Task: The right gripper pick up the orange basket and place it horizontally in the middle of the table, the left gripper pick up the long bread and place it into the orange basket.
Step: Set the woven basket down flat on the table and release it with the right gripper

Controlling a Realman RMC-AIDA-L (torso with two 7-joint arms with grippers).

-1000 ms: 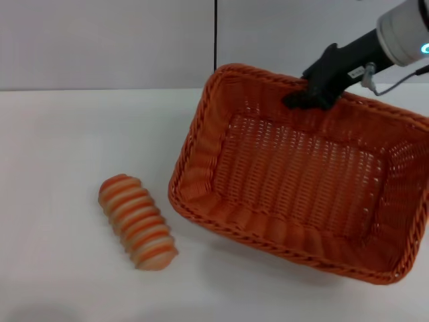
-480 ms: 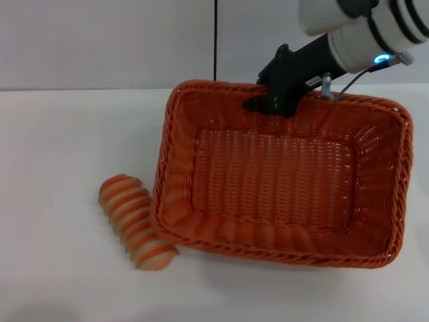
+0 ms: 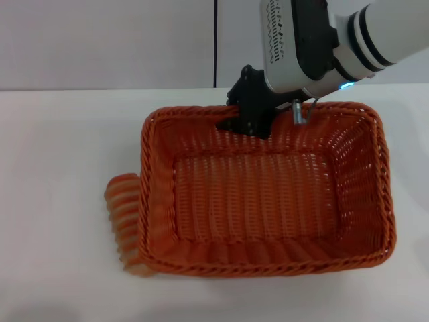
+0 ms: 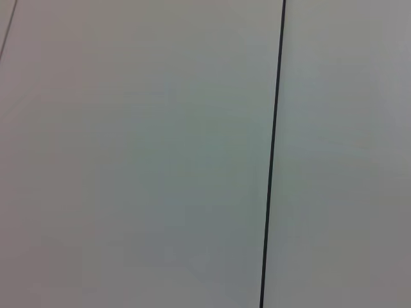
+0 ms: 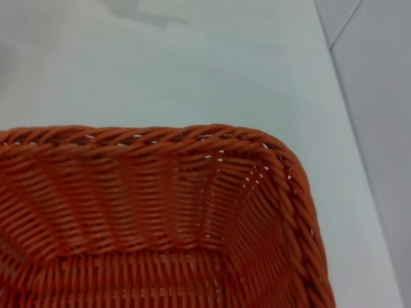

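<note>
Step in hand, by your pictures: placing the basket, first half of the task. Your right gripper pinches the far rim of the orange basket, black fingers closed over the braided edge just left of the rim's midpoint. The white wrist block sits above and behind it.

The basket lies roughly horizontal and about mid-table, long sides running left to right. You can't tell from the head view whether its base is fully down or a shade lifted at the far side.

The long bread is at the basket's left end, touching or pressed against the outer wall. Most of the striped loaf shows; the rest is hidden behind the wall and rim. Whether the basket overlaps it or merely abuts it is not clear.

Next move, as a judgement: settle the basket flat, spread the right fingers, lift clear of the rim. Then bring the left arm in for the bread. Expect a tight approach, as the loaf is crowded by the wall, so room for the near finger is slim.

Left gripper: not seen. Its wrist view shows only a pale wall with a dark seam. The right wrist view shows a basket corner and bare table, no fingers.
</note>
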